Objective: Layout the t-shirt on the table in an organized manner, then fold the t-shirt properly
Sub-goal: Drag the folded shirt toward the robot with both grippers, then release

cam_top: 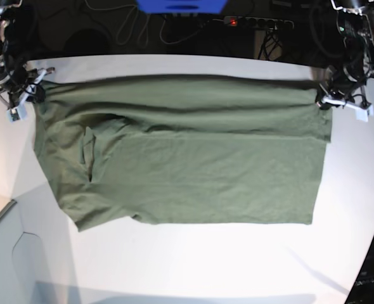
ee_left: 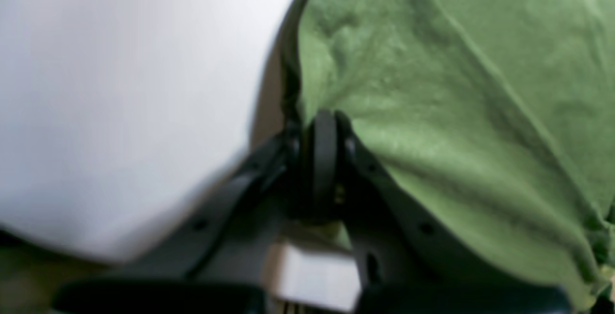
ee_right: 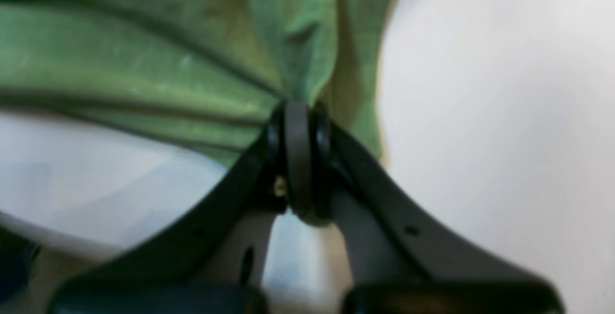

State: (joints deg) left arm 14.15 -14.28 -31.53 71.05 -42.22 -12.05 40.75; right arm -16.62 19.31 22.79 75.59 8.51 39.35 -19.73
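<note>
My left fingers (ee_left: 323,126) are pressed together on a bunched corner of the t-shirt (cam_top: 187,158), the olive cloth fanning away from the pinch in soft creases toward the right of my left wrist view. My right fingers (ee_right: 299,117) are likewise closed on another corner, with folds of green radiating up and to the left from the grip in my right wrist view. Both wrist views are blurred, so I cannot make out any seam or hem detail at either pinch. In the base view the shirt is stretched wide between my two arms across the far part of the white surface (cam_top: 193,259), its far edge pulled nearly straight from my right fingers (cam_top: 27,92) at that view's left to my left fingers (cam_top: 339,98) at that view's right. The rest of the cloth lies spread flat toward the near side, with long shallow ridges running just below the taut edge. On the view's left a sleeve lies folded over the body, and the near edge on that side slants in a ragged angle. Cables and a power strip (cam_top: 257,23) sit in the dark beyond the far rim.
</note>
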